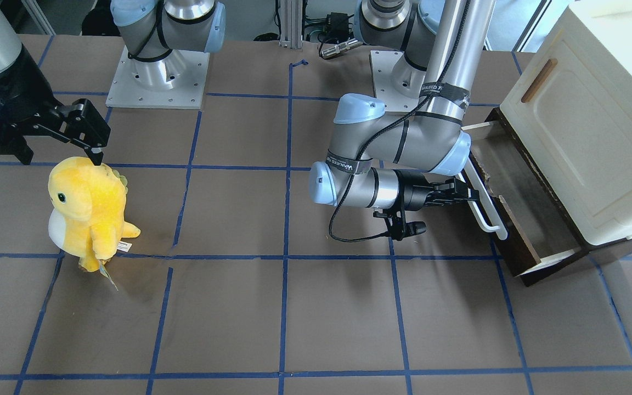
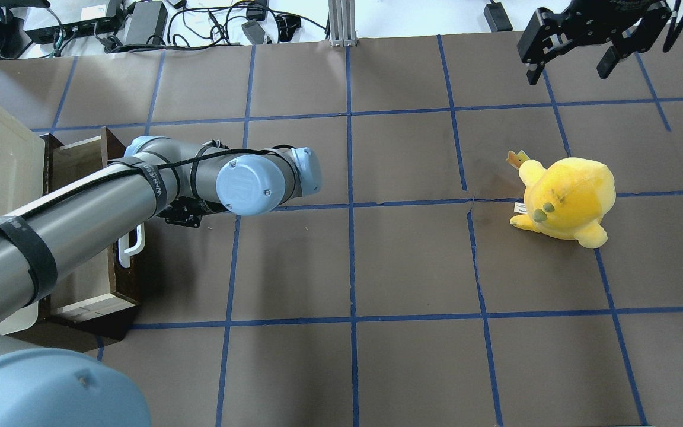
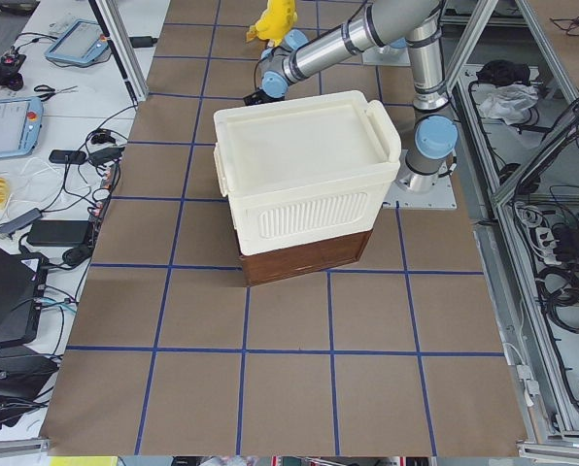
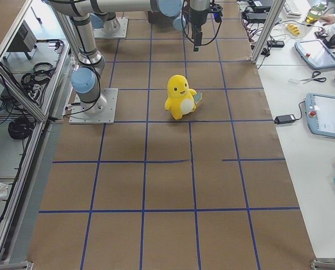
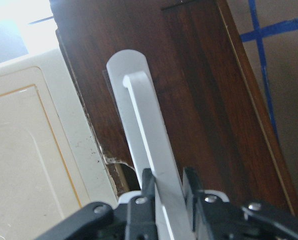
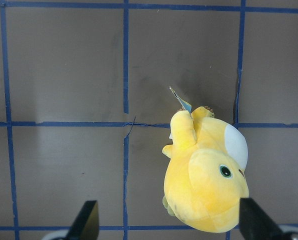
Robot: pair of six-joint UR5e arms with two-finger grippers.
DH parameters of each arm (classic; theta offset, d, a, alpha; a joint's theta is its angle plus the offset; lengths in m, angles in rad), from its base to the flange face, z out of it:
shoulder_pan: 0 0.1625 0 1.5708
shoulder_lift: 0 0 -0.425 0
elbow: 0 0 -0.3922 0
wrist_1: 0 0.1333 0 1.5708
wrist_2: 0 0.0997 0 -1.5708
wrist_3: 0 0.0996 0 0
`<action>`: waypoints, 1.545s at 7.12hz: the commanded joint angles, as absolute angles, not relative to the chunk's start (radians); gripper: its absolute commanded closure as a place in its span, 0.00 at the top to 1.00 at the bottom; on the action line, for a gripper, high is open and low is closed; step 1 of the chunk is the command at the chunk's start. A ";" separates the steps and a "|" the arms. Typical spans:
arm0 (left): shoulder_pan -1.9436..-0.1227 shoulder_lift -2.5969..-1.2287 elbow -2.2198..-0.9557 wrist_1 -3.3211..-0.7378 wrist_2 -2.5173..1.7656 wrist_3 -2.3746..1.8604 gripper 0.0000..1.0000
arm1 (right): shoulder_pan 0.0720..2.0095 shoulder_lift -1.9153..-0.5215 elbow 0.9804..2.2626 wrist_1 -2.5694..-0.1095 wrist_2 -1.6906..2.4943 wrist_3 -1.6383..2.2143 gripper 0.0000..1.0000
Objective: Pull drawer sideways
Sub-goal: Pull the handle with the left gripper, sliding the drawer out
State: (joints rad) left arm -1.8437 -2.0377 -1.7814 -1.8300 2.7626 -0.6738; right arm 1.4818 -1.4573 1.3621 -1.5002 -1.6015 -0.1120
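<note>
- The drawer (image 1: 513,175) is sitting part-open under the cream cabinet (image 1: 585,126), straight ahead of the left pincer (image 5: 168,179), which is clamping its white handle (image 5: 146,132).
- The arm's strap (image 1: 441,89) is showing "WANFEED".
- The right pincer (image 2: 571,64) is gaping above a yellow plush toy (image 2: 567,198).

Black straps (image 1: 343,164) on the left arm (image 1: 404,140) read roughly "WANFEED" (small, partly cut off).

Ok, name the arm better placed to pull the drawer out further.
Left. The left hand is shut on the white bar handle of the drawer. The right hand hangs open far from it, by the yellow plush toy.
</note>
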 commanded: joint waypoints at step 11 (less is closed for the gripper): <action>-1.916 -2.040 -1.750 -1.824 2.761 -0.657 0.08 | 1.482 -1.457 1.362 -1.500 -1.601 -0.112 1.00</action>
